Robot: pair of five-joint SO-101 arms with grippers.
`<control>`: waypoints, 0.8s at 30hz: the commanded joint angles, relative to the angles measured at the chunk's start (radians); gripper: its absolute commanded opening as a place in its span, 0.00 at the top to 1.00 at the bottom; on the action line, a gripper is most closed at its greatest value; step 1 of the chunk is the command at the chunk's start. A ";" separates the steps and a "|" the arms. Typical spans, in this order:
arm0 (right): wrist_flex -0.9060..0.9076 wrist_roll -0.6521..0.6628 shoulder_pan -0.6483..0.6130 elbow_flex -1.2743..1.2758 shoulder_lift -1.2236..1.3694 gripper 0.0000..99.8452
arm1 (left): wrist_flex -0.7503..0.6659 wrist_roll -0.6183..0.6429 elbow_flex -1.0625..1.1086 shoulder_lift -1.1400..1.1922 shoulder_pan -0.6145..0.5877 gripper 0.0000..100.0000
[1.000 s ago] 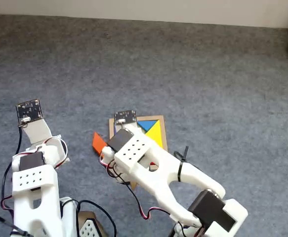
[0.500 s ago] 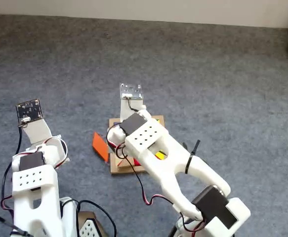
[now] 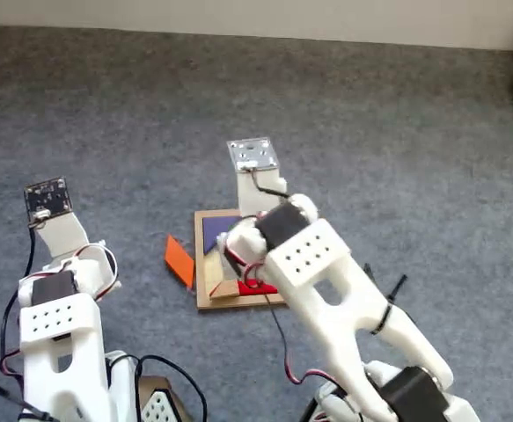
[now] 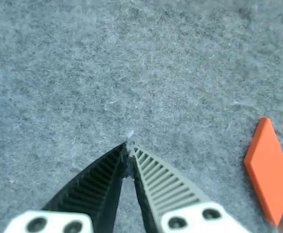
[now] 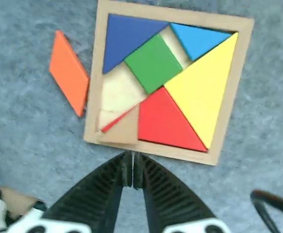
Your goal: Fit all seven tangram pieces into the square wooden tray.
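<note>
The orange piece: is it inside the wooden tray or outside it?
Outside. The orange piece lies flat on the grey carpet beside the tray, beyond its rim, and a bare gap shows inside.

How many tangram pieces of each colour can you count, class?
Dark blue piece: 1
Light blue piece: 1
Green piece: 1
Yellow piece: 1
Red piece: 1
Orange piece: 1
Tan piece: 1
Total: 7

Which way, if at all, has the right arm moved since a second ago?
Yes. In the high view the right arm has swung forward, away from its base; its wrist board now lies beyond the far edge of the wooden tray.
</note>
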 commanded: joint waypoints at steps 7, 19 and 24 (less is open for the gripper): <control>-0.374 0.121 -0.045 0.303 0.051 0.98 | -0.017 -0.006 -0.015 -0.016 -0.031 0.98; -0.378 0.124 -0.085 0.153 0.289 0.98 | -0.017 -0.006 -0.015 -0.016 -0.028 0.98; -0.371 0.124 -0.013 0.056 0.329 0.98 | -0.017 -0.006 -0.015 -0.016 -0.028 0.98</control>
